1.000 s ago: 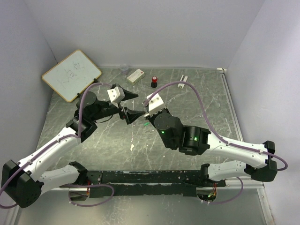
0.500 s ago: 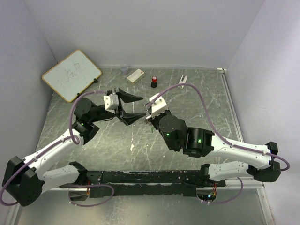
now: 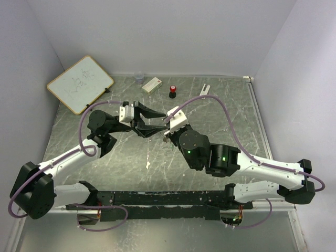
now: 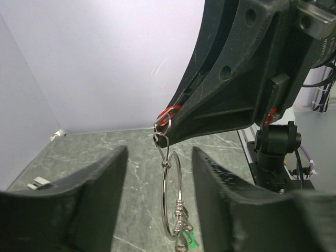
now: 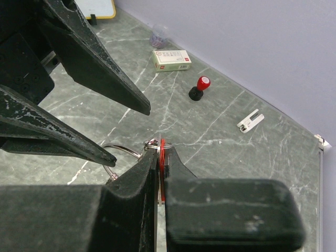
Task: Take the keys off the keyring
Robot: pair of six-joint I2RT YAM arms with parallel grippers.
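My right gripper point(image 5: 160, 149) is shut on the red key point(image 5: 163, 152), whose red head shows edge-on between its fingers. The silver keyring point(image 4: 164, 199) hangs from that key by a small link, above the table. The green key point(image 4: 191, 241) hangs at the ring's bottom. My left gripper point(image 4: 159, 152) is open, one jaw on each side of the ring, not touching it. In the top view the left gripper point(image 3: 159, 122) meets the right gripper point(image 3: 165, 129) tip to tip at table centre. In the right wrist view part of the ring point(image 5: 126, 149) shows beside the left gripper's lower finger point(image 5: 52, 131).
At the back of the table lie a whiteboard point(image 3: 80, 84), a small clear cup point(image 3: 139, 77), a white box point(image 3: 152, 84), a black cylinder with a red cap point(image 3: 172, 92) and a white clip point(image 3: 205, 90). Purple cables arc over both arms.
My left gripper has moved right towards the right gripper, and its open jaws now sit around the hanging ring. The right gripper has shifted slightly and stays shut on the red key.
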